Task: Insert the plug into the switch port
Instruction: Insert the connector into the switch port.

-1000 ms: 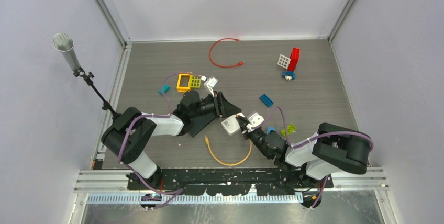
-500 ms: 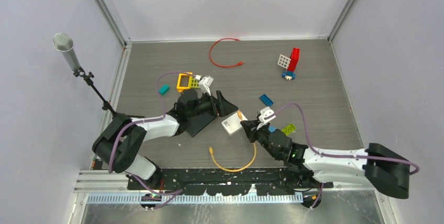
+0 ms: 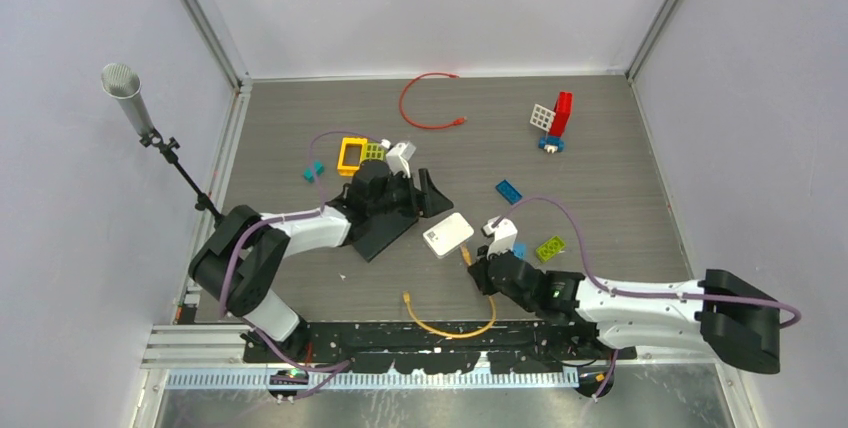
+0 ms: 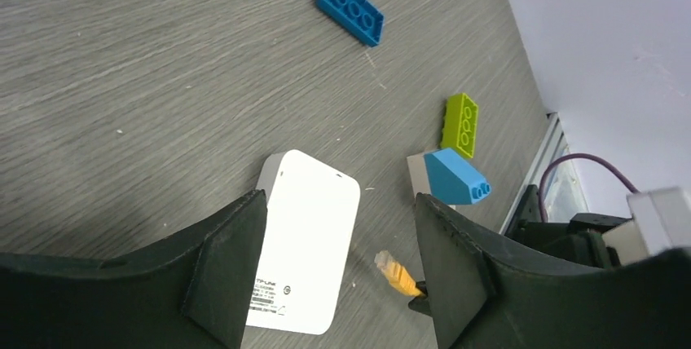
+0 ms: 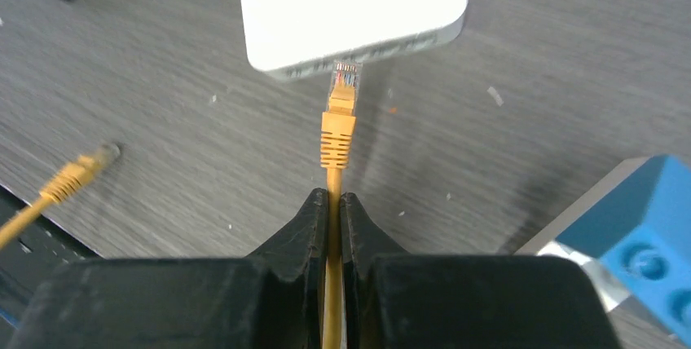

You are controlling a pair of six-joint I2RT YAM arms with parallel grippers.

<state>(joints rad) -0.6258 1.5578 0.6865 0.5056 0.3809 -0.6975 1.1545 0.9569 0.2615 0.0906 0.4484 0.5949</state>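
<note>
The white switch (image 3: pixel 447 234) lies flat on the table, its label side up in the left wrist view (image 4: pixel 305 251). My left gripper (image 3: pixel 420 212) stands open just left of it, one finger on each side of its near end (image 4: pixel 340 202), touching nothing. My right gripper (image 3: pixel 478 268) is shut (image 5: pixel 334 199) on the yellow cable just behind the plug (image 5: pixel 338 121). The plug's clear tip points at the switch's side (image 5: pixel 350 6) and sits a small gap short of it (image 4: pixel 397 271). The port itself is not visible.
The cable's other yellow end (image 3: pixel 408 297) lies near the front edge. A blue sloped brick (image 3: pixel 518 249), green brick (image 3: pixel 550 247) and flat blue brick (image 3: pixel 509 191) lie to the right. A red cable (image 3: pixel 425 98), brick tower (image 3: pixel 555 120) and yellow frame (image 3: pixel 352 156) sit farther back.
My left gripper opened, let go of the switch and came down a little. My right gripper, still holding the plug, pulled back from the switch toward the front edge.
</note>
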